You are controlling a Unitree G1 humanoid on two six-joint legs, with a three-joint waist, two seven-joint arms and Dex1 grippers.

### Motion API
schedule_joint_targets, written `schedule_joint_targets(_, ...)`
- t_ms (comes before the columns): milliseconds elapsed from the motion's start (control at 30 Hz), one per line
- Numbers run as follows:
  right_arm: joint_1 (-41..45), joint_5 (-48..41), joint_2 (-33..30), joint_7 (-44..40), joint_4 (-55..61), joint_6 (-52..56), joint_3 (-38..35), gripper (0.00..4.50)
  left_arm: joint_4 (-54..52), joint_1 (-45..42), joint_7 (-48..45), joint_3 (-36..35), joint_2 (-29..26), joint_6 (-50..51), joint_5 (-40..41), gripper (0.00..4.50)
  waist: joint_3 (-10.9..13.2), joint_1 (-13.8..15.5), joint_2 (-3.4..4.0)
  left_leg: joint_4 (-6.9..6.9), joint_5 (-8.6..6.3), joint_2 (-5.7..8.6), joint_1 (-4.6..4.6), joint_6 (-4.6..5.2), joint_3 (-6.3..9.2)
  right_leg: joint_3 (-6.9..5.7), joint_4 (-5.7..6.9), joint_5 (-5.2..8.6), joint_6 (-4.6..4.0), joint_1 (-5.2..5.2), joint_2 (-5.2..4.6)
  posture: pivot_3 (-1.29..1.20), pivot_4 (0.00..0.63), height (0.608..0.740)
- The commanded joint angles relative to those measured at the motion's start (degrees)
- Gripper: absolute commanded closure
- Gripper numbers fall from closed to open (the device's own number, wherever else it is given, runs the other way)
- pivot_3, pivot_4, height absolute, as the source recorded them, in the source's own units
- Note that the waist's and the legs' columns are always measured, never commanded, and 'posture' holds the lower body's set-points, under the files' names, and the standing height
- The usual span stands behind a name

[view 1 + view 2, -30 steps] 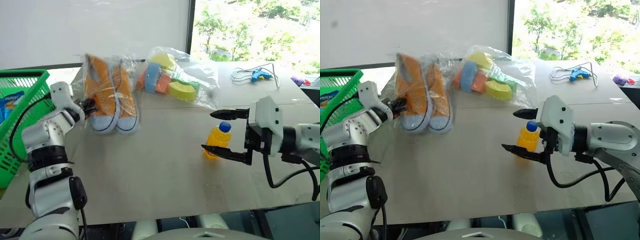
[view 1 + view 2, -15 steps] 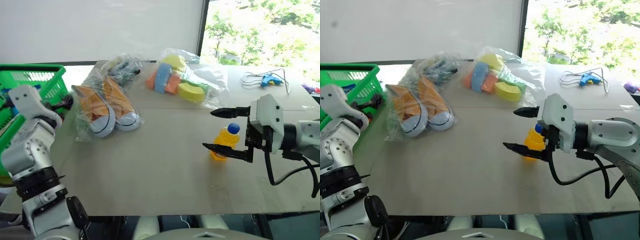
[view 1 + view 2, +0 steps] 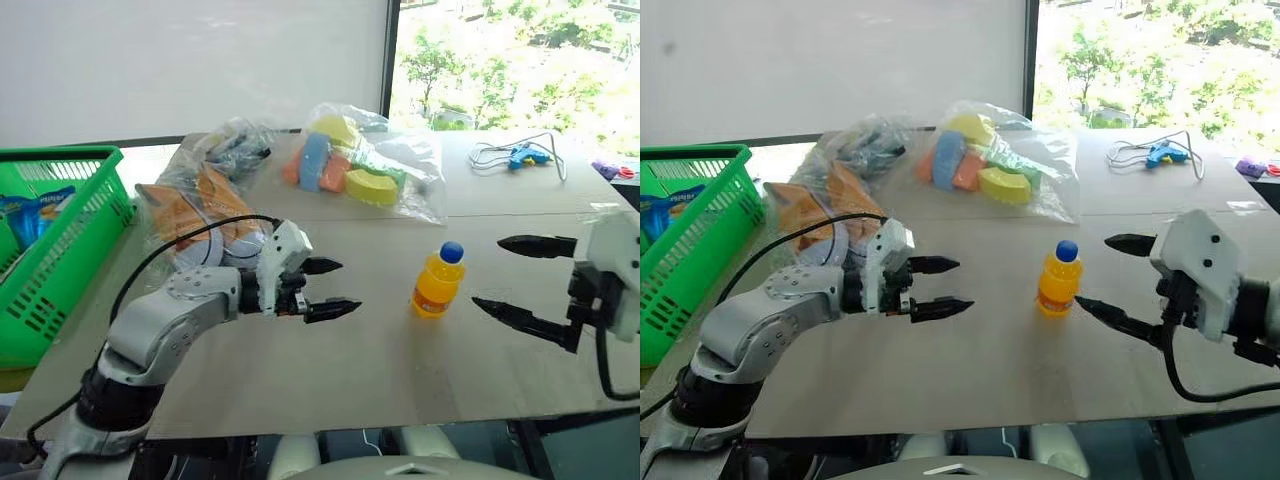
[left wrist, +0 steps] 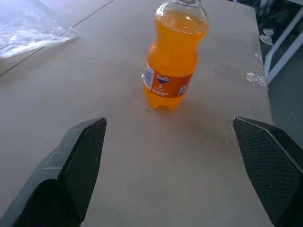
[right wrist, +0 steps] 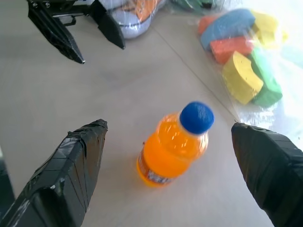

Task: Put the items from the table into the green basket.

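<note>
A small orange drink bottle point(image 3: 437, 282) with a blue cap stands upright on the table point(image 3: 350, 370). My left gripper point(image 3: 346, 286) is open just left of it, fingers pointing at it with a gap between. My right gripper point(image 3: 488, 272) is open to the bottle's right, also apart from it. A clear bag of orange-white sneakers point(image 3: 200, 212) lies behind my left arm. A bag of coloured foam shapes point(image 3: 350, 170) sits at the back. The green basket point(image 3: 62, 156) stands at the left edge. The left wrist view has the bottle point(image 4: 174, 61) ahead of the spread fingers point(image 4: 80, 161).
A blue packet point(image 3: 38, 210) lies inside the basket. A blue tool with a grey cable point(image 3: 520, 155) rests at the far right of the table, small purple and red bits beyond it. A seam crosses the tabletop behind the bottle.
My left gripper let go of the sneaker bag, which now lies on the table, and swung in toward the bottle. My right gripper drew back to the right from around the bottle.
</note>
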State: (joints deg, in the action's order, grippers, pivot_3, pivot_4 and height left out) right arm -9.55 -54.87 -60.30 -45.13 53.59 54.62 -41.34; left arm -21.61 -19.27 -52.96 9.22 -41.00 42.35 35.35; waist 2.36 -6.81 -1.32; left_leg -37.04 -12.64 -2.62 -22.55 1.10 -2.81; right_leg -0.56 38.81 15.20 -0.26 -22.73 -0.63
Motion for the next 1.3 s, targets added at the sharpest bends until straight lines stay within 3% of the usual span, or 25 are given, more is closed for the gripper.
schedule_joint_targets(33, -4.5, -1.8, 0.3, -1.2, 3.0, 2.2, -7.7, 0.00, 7.5, -5.7, -5.7, 6.1, 3.6, -7.7, -5.7, 0.11, 0.0, -0.6, 0.03, -0.01, 0.00, 0.04, 0.04, 0.00, 0.00, 0.00, -0.02, 0.00, 0.00, 0.06, -0.01, -0.37, 0.043, 0.740)
schedule_joint_targets(200, -9.1, -5.2, 0.5, -1.1, 3.9, 3.4, -14.2, 0.00, 16.4, -10.4, -9.1, 12.8, 9.9, -14.6, -12.7, 0.11, 0.0, -3.9, 0.02, -0.02, -0.13, 0.25, -0.17, 0.22, -0.05, 0.17, -0.31, -0.03, 0.22, 0.06, -0.10, -0.41, 0.049, 0.740)
schedule_joint_targets(367, -12.5, -6.4, 0.7, -0.8, 4.3, 3.4, -18.4, 0.00, 22.0, -11.8, -8.3, 14.2, 14.1, -18.5, -17.4, 0.11, 0.2, -7.4, -0.11, -0.03, -0.33, 0.34, -0.23, 0.55, -0.11, 0.29, -0.35, 0.04, 0.75, 0.07, -0.25, -0.44, 0.060, 0.740)
schedule_joint_targets(533, -12.6, -0.4, -2.8, -8.0, -5.6, -0.1, -20.0, 0.00, 26.5, -13.7, -6.7, 14.0, 17.1, -19.4, -20.9, 0.11, 1.2, -10.1, -0.26, -0.09, -0.34, 0.40, -0.20, 0.57, -0.02, 0.30, -0.35, 0.13, 0.66, 0.10, -0.35, -0.48, 0.080, 0.740)
schedule_joint_targets(733, -4.8, 2.8, -10.9, -16.9, -20.2, -4.8, -14.3, 0.00, 28.6, -15.0, -7.8, 13.6, 17.9, -20.7, -23.0, 0.11, 1.7, -13.4, -0.35, 0.01, -0.36, 0.47, -0.24, 0.60, -0.06, 0.38, -0.65, 0.07, 0.76, 0.16, -0.41, -0.45, 0.080, 0.740)
schedule_joint_targets(1100, 8.6, 7.2, -18.4, -32.3, -34.8, -14.7, 2.2, 0.00, 32.9, -17.1, -7.5, 13.7, 21.4, -22.9, -26.2, 0.11, 2.9, -14.4, -0.17, 0.41, -0.36, 0.50, -0.19, 0.60, -0.07, 0.42, -0.84, -0.01, 1.07, 0.12, -0.31, -0.43, 0.084, 0.740)
schedule_joint_targets(1200, 11.7, 8.3, -19.1, -34.5, -36.2, -16.5, 6.1, 0.00, 33.7, -17.1, -7.5, 13.2, 22.6, -23.4, -26.5, 1.29, 3.0, -14.4, -0.09, 0.43, -0.36, 0.49, -0.18, 0.60, -0.08, 0.43, -0.83, -0.01, 1.09, 0.12, -0.33, -0.43, 0.084, 0.740)
schedule_joint_targets(1233, 12.6, 8.5, -18.9, -34.7, -36.3, -16.8, 7.0, 0.00, 33.5, -17.0, -7.5, 12.9, 22.6, -23.4, -26.6, 1.52, 3.0, -14.4, -0.10, 0.43, -0.36, 0.50, -0.19, 0.60, -0.08, 0.43, -0.83, -0.02, 1.10, 0.12, -0.34, -0.43, 0.084, 0.740)
schedule_joint_targets(1300, 14.1, 8.8, -18.3, -34.5, -36.4, -17.1, 8.3, 0.00, 32.5, -16.4, -7.3, 12.1, 22.2, -23.7, -26.4, 1.51, 3.0, -14.4, -0.07, 0.42, -0.36, 0.50, -0.18, 0.60, -0.10, 0.45, -0.83, -0.03, 1.13, 0.12, -0.36, -0.40, 0.071, 0.740)
